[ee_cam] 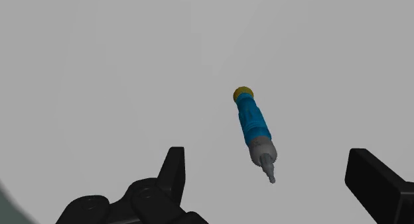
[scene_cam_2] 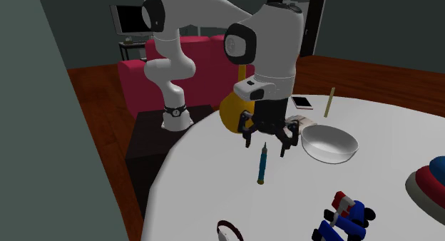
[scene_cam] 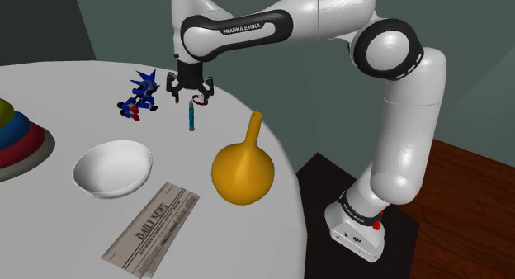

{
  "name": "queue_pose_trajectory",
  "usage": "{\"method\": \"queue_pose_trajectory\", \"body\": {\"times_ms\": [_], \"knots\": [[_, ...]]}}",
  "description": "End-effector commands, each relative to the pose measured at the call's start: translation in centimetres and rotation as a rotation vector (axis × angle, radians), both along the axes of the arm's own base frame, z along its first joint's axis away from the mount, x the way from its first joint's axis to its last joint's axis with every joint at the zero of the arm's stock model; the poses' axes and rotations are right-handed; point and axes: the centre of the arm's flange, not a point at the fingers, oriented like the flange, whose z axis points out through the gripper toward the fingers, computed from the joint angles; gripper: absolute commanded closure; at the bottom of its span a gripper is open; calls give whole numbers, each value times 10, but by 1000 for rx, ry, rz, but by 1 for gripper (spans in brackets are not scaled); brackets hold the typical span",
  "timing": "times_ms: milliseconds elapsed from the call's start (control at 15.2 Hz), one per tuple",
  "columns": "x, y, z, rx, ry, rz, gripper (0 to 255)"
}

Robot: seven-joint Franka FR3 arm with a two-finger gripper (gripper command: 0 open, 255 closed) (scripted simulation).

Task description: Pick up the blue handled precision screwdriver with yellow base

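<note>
A small screwdriver (ee_cam: 255,132) with a blue handle, a yellow end cap and a grey tip lies flat on the white round table (scene_cam: 74,120). In the shoulder view the screwdriver (scene_cam: 191,116) rests just below my gripper (scene_cam: 191,94). My gripper (scene_cam_2: 270,142) hovers a little above the table, beside the tool (scene_cam_2: 262,165). The black fingers (ee_cam: 174,169) stand wide apart with nothing between them, so the gripper (ee_cam: 272,179) is open. The tool's tip points toward the gap between the fingers.
An orange gourd-shaped vase (scene_cam: 243,170) and a white bowl (scene_cam: 112,167) sit near the screwdriver. A blue and red toy figure (scene_cam: 140,94), a folded newspaper (scene_cam: 153,226) and a stacked ring toy (scene_cam: 16,137) also lie on the table. The table edge (scene_cam_2: 160,190) is close by.
</note>
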Motion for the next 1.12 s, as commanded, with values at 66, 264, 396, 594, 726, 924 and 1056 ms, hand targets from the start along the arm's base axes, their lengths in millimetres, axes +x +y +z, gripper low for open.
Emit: {"method": "queue_pose_trajectory", "body": {"times_ms": [66, 264, 396, 594, 726, 924, 1056], "knots": [[0, -1, -13, 0, 0, 0, 0], [0, 0, -13, 0, 0, 0, 255], [0, 0, -13, 0, 0, 0, 255], [0, 0, -13, 0, 0, 0, 255], [0, 0, -14, 0, 0, 0, 255], [0, -1, -3, 0, 0, 0, 255], [0, -1, 8, 0, 0, 0, 255]]}}
